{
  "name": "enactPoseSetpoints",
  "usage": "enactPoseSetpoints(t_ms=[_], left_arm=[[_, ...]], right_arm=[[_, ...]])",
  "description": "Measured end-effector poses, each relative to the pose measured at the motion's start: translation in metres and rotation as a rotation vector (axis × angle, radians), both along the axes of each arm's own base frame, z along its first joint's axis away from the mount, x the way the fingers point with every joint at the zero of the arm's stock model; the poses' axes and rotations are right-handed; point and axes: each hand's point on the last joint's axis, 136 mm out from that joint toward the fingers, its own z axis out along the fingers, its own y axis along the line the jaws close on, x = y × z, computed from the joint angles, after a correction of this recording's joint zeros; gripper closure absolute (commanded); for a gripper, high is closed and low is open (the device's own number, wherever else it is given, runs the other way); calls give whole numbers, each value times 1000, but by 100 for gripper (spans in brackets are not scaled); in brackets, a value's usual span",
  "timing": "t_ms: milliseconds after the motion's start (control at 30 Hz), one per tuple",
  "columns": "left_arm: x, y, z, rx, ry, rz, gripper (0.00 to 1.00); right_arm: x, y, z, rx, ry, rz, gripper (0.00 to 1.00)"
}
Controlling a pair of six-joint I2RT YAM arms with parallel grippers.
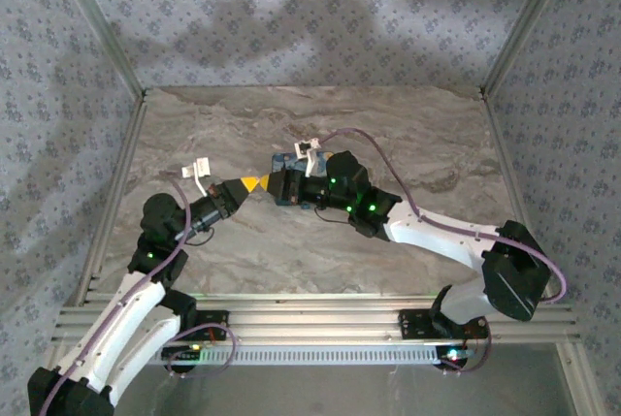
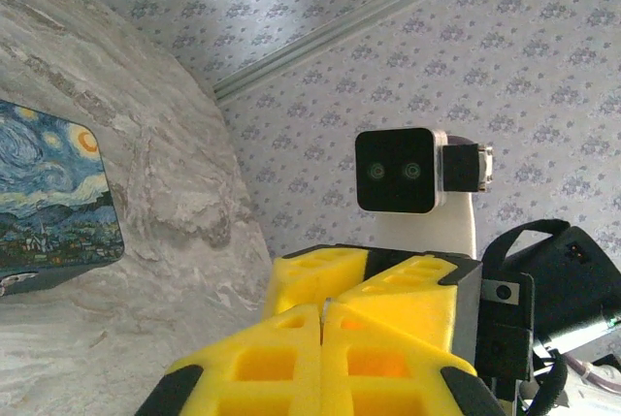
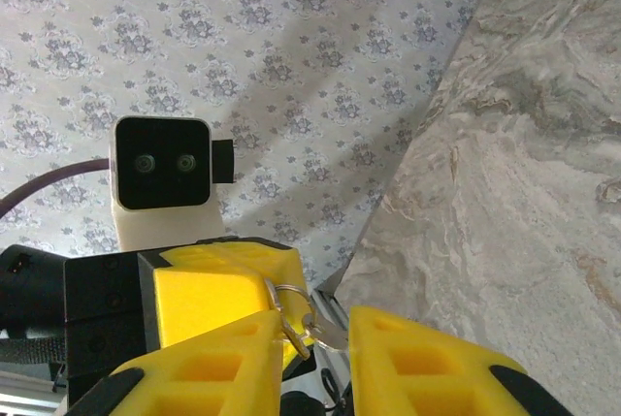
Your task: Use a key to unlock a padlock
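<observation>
On the desk [image 1: 408,125], take the night-sky box [image 1: 285,161] as your mark. Your left fingers [image 2: 252,368] sit just left of the box. They are pressed together along their whole seam, pinching the key [image 2: 328,304], which shows there as a sliver of metal at the tip; the yellow foam hides the rest. From the right wrist you see a key ring [image 3: 284,292] hanging at that same tip.

Your right fingers [image 3: 427,363] hang over the box, tip to tip with the left ones. They stand apart with a gap between them, and a small silver piece [image 3: 325,336] hanging off the ring lies in that gap. It may be the padlock, but it is too small and too hidden to say. The right fingers don't grip it yet. In the left wrist view the box lies flat on the desk, to the left of both sets of fingers.
</observation>
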Motion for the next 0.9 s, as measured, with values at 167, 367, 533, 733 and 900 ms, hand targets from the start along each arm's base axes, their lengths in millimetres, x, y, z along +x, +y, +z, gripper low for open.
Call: enactPoseSetpoints(t_ms=[167, 367, 533, 733, 900], left_arm=[[-1, -1, -2, 2, 4, -10, 100], [-1, -1, -6, 5, 11, -13, 100], [-3, -2, -9, 22, 13, -28, 100], [-14, -6, -28, 152, 13, -89, 57], [-25, -6, -24, 255, -81, -141, 57]], right_arm=[[0, 0, 0, 0, 0, 2, 79], [-1, 0, 2, 7, -8, 22, 100], [-2, -2, 0, -10, -32, 51, 100], [-8, -7, -6, -208, -95, 132, 100], [-18, -18, 17, -362, -224, 222, 100]])
